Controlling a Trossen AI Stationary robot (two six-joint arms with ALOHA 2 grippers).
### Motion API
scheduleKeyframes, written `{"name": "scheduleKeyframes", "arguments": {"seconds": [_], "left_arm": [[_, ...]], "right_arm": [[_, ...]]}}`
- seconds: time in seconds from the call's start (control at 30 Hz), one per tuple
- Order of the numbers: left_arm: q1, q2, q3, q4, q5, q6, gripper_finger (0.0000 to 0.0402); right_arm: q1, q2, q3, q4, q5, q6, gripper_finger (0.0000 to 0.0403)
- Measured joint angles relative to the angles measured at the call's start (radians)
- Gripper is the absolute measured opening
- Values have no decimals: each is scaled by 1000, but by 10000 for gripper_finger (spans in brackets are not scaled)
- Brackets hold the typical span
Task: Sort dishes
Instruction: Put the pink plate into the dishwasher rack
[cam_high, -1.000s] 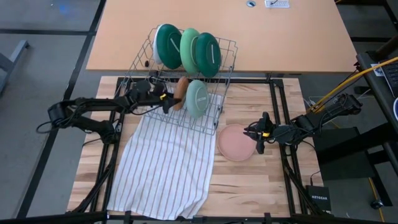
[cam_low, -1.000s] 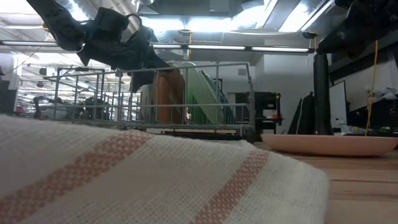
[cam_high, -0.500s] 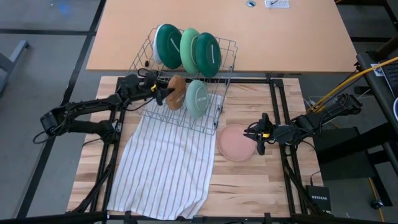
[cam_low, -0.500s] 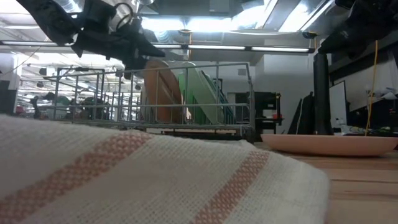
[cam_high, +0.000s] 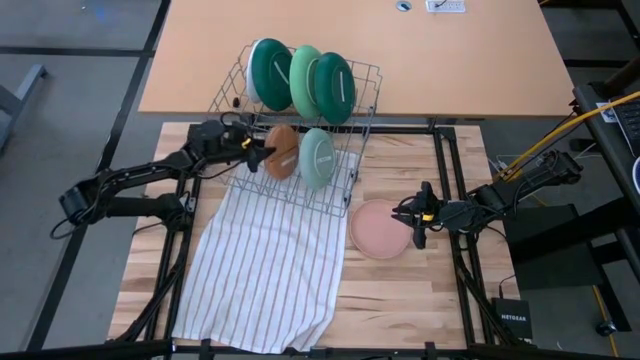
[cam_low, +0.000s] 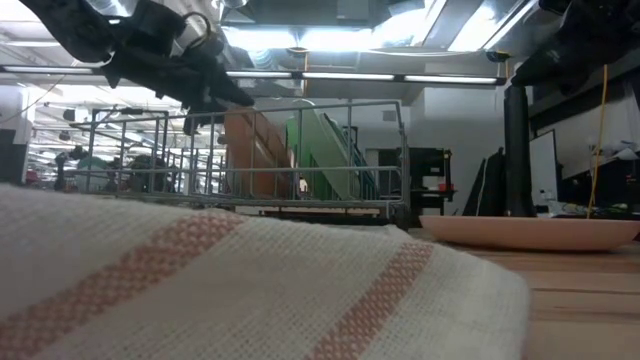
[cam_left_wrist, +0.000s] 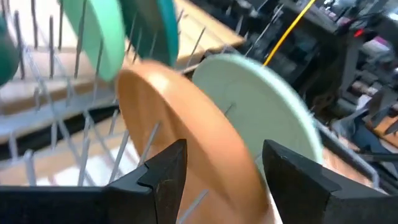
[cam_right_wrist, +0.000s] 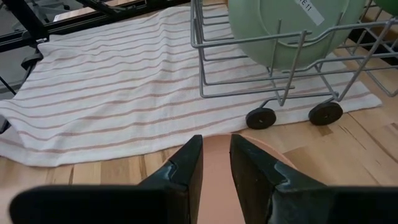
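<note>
A brown plate (cam_high: 282, 152) stands on edge in the near row of the grey wire rack (cam_high: 340, 195), next to a pale mint plate (cam_high: 317, 158). My left gripper (cam_high: 255, 152) is open at the brown plate's left rim. In the left wrist view its fingers (cam_left_wrist: 224, 149) stand on either side of the brown plate (cam_left_wrist: 180, 130). A pink plate (cam_high: 378, 228) lies flat on the table. My right gripper (cam_high: 414, 225) hovers over its right rim, fingers a narrow gap apart (cam_right_wrist: 216, 146). My left gripper has the brown plate's rim (cam_left_wrist: 205, 168) between its open fingers, coming level from the table's left. I cannot tell whether either finger touches it. The plate stands on edge in the rack.
Two dark green plates (cam_high: 270, 72) (cam_high: 335, 88) and a light green one (cam_high: 305, 80) stand in the rack's far row. A white striped cloth (cam_high: 265, 265) lies under the rack and runs to the near edge. Bare wood lies near and right of the pink plate.
My left gripper has gone toward the table's left and a little toward the far edge. The brown plate has shifted left with it and has turned, so that more of its face shows from above as it stands in the rack.
</note>
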Motion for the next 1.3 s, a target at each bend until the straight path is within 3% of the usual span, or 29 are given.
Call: {"name": "scheduleKeyframes", "arguments": {"seconds": [0.43, 0.8, 1.03, 1.17, 1.3], "left_arm": [[3, -6, 0, -17, -3, -34, 198], [-15, -188, 1, -14, -5, -22, 198], [-213, -243, 1, 47, -5, -61, 198], [-392, -200, 1, 222, -28, -47, 198], [-577, -112, 10, 406, -115, 40, 198]], "right_arm": [[0, 0, 0, 0, 6, 0, 85], [0, 0, 0, 0, 6, 0, 85], [0, 0, 0, 0, 6, -1, 85], [0, 0, 0, 0, 7, -1, 85], [0, 0, 0, 0, 7, 0, 85]]}}
